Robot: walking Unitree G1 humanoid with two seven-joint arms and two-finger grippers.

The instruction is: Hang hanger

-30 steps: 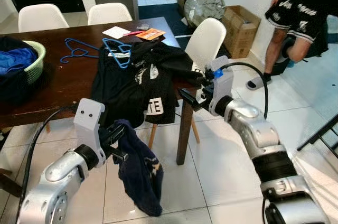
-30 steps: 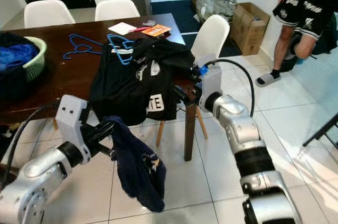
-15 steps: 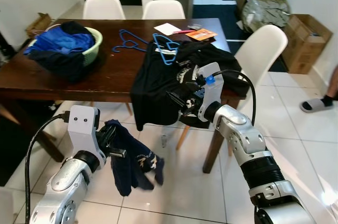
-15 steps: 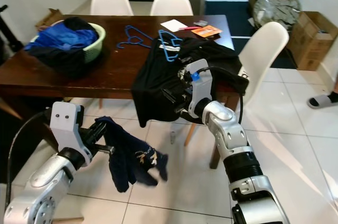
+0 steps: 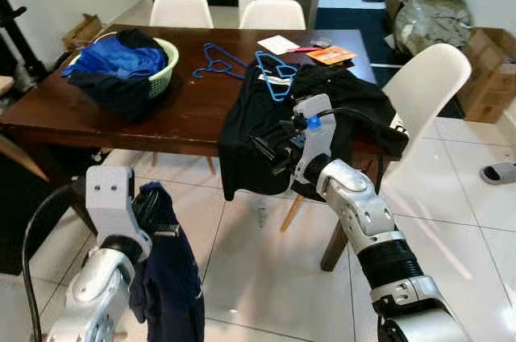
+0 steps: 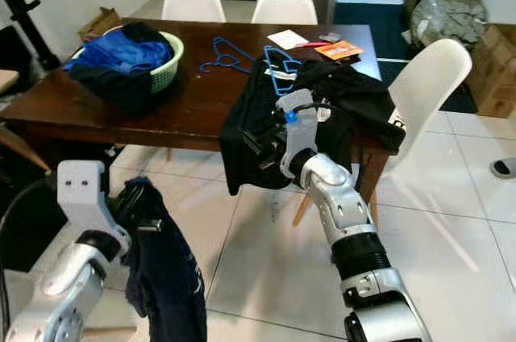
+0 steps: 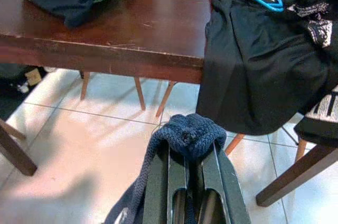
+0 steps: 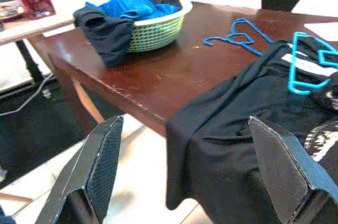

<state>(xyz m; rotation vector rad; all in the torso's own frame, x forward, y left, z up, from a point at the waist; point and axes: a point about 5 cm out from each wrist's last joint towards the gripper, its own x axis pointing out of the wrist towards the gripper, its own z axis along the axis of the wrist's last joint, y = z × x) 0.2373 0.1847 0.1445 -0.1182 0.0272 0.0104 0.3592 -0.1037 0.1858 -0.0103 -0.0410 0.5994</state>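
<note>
Two blue hangers lie on the brown table (image 5: 173,116): one bare hanger (image 5: 219,62) near the middle, the other hanger (image 5: 274,77) on top of a black shirt (image 5: 262,136) that drapes over the table's front edge. My right gripper (image 5: 270,148) is open, held just in front of that hanging shirt; the right wrist view looks between its fingers (image 8: 100,166) at the shirt (image 8: 237,145) and both hangers. Low at the left, my left gripper (image 5: 155,214) is shut on a dark navy garment (image 5: 169,285) that hangs down toward the floor, bunched over the fingertips (image 7: 216,171).
A green basket (image 5: 165,72) heaped with blue and dark clothes sits at the table's left end. White chairs (image 5: 427,84) stand at the right side and behind the table. Papers (image 5: 310,47) lie at the far edge. Cardboard boxes (image 5: 492,68) stand at the back right. White tiled floor (image 5: 242,277) lies in front.
The camera has swung left, bringing the basket into view. The navy garment now hangs straight down from my left gripper instead of swinging rightward. My right gripper stays open by the black shirt.
</note>
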